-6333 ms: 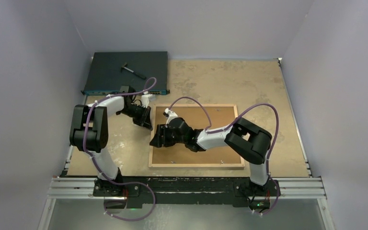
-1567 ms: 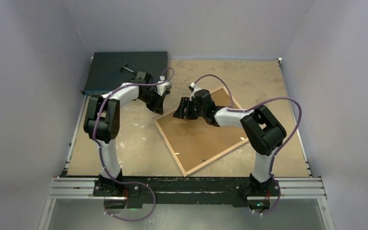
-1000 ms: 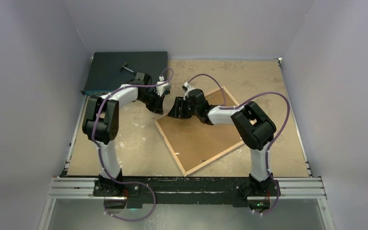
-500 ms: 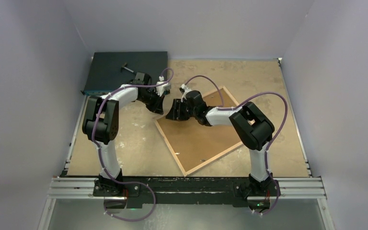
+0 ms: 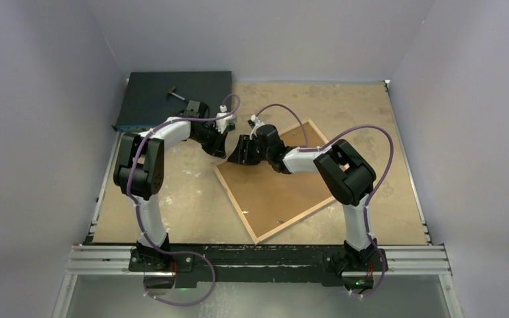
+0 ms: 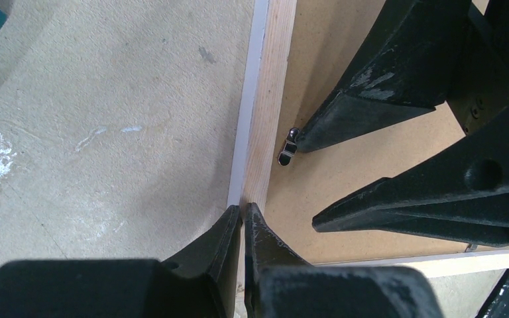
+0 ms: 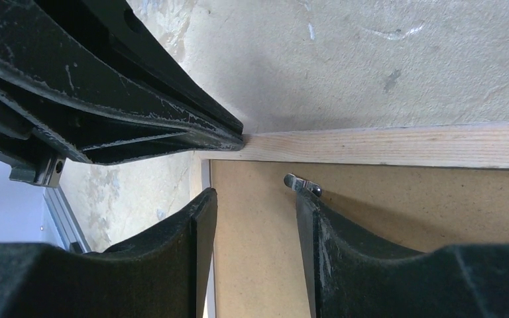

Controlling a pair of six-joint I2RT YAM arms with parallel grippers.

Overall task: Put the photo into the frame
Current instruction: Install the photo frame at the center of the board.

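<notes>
Left wrist view: found left gripper [image 6: 242, 213] clenched empty, tips pressing rail of frame [image 6: 270, 99], lying back-up; right gripper [image 6: 307, 182] parted beside metal clip [image 6: 287, 147]. Saw no photo. Feared slip off small clip, shoving frame from under pin.

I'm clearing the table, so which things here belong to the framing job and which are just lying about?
Job: face-down frame, brown backing board, metal clip, left gripper, right gripper.
Lying about: dark flat box, small tool on it.
</notes>
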